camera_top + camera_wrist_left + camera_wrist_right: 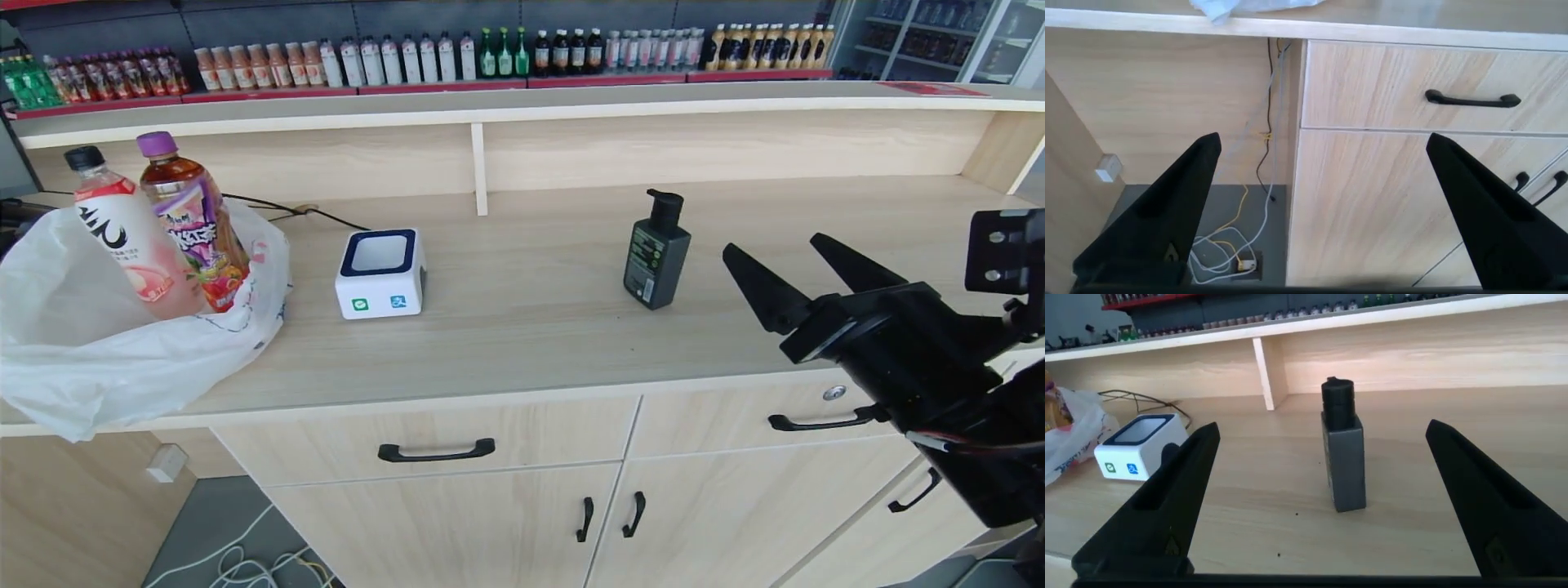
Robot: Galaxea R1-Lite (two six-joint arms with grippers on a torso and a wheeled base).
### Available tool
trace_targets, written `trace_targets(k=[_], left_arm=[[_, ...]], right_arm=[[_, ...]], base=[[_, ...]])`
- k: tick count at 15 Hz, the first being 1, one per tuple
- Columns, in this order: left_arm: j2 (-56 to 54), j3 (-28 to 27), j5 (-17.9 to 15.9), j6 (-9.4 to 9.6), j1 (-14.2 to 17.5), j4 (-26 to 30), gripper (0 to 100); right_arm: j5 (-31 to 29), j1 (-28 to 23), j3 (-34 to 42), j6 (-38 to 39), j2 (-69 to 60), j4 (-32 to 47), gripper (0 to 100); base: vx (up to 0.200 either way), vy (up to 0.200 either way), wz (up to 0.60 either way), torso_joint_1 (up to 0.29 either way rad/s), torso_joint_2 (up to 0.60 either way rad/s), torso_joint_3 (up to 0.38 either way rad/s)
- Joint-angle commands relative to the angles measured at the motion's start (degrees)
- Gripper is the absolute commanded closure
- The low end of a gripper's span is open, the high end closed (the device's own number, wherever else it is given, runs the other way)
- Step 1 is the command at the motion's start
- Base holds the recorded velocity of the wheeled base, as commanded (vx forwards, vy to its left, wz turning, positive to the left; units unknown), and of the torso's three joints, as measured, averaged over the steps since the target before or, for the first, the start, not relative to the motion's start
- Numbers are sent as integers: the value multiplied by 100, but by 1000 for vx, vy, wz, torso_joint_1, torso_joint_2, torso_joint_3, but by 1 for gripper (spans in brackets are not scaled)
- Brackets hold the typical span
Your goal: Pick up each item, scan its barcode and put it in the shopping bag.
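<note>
A dark grey pump bottle (pixel 656 255) stands upright on the wooden counter, right of the white scanner box (pixel 380 273). My right gripper (pixel 780 260) hovers open just right of the bottle, fingers pointing toward it; the right wrist view has the bottle (pixel 1342 453) centred between the wide-spread fingers (pixel 1167 508), some way ahead. The white shopping bag (pixel 90 327) lies at the counter's left end with two drink bottles (pixel 196 220) in it. My left gripper (pixel 1323 147) is open, low in front of the cabinet, below the counter edge, with nothing between its fingers.
A raised shelf with a vertical divider (pixel 479 167) backs the counter (pixel 531 327). Black cables (pixel 286 208) run behind the bag. Drawers and doors with black handles (pixel 437 452) sit below. Cables lie on the floor (pixel 1229 249) beside the cabinet.
</note>
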Motion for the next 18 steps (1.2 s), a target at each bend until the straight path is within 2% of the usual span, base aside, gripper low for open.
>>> trace_targets(k=[1, 6, 10, 18], left_arm=[[-2, 0, -4, 0, -9, 5, 0], [-2, 0, 5, 0, -9, 5, 0], [-2, 0, 5, 0, -9, 5, 0], [-2, 0, 5, 0, -9, 5, 0]], right_arm=[[6, 9, 111, 0, -21, -3, 0], [252, -44, -108, -18, 208, 32, 0], [630, -264, -636, 8, 533, 700, 0], [964, -695, -1594, 96, 1306, 1280, 0]], base=[[0, 0, 0, 0, 0, 0], [0, 0, 0, 0, 0, 0], [0, 0, 0, 0, 0, 0], [0, 0, 0, 0, 0, 0]])
